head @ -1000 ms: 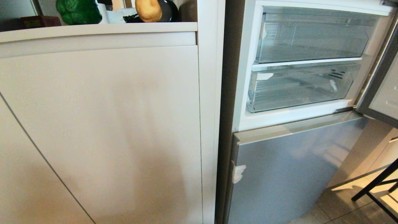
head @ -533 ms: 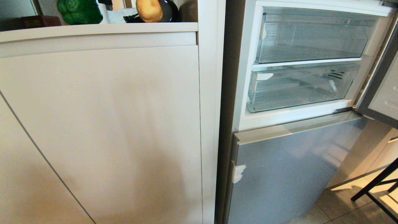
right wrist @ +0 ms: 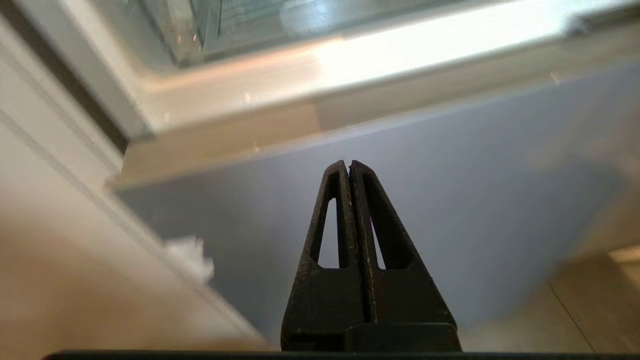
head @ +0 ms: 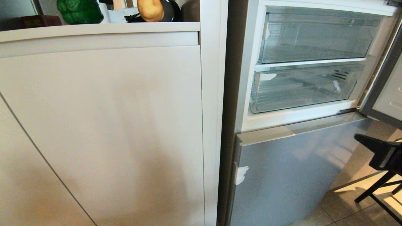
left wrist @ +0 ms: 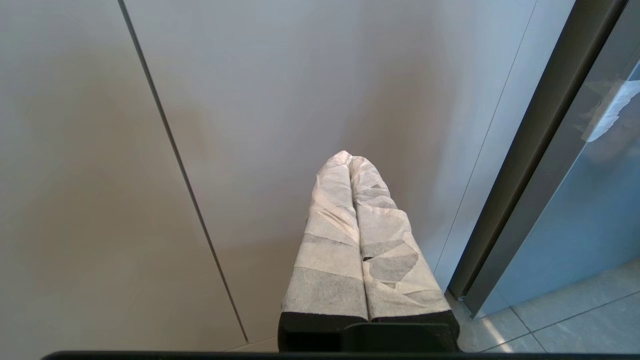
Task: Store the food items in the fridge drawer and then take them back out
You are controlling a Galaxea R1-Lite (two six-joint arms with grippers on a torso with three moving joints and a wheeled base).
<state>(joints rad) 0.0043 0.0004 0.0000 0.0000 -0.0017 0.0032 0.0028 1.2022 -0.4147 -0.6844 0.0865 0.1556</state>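
The food items sit on the counter at the top left: a dark green bell pepper (head: 80,11) and a tan potato (head: 150,9). The fridge stands open on the right with two clear plastic drawers, an upper one (head: 314,37) and a lower one (head: 301,89), both pushed in and empty. My right gripper (head: 358,137) is shut and empty, low at the right edge, in front of the silver-blue lower fridge door (right wrist: 450,175). In its wrist view the right gripper (right wrist: 349,164) points up toward the lower drawer's corner (right wrist: 240,25). My left gripper (left wrist: 349,156), tape-wrapped, is shut and faces a beige cabinet door.
Beige cabinet doors (head: 103,125) fill the left half under the counter edge (head: 94,29). A red box (head: 39,21) stands beside the pepper. The open fridge door (head: 389,91) juts out at the right. Black stand legs (head: 377,188) rest on the tiled floor.
My right gripper has risen into the head view at the right edge, still shut. The pepper, potato and drawers have not moved.
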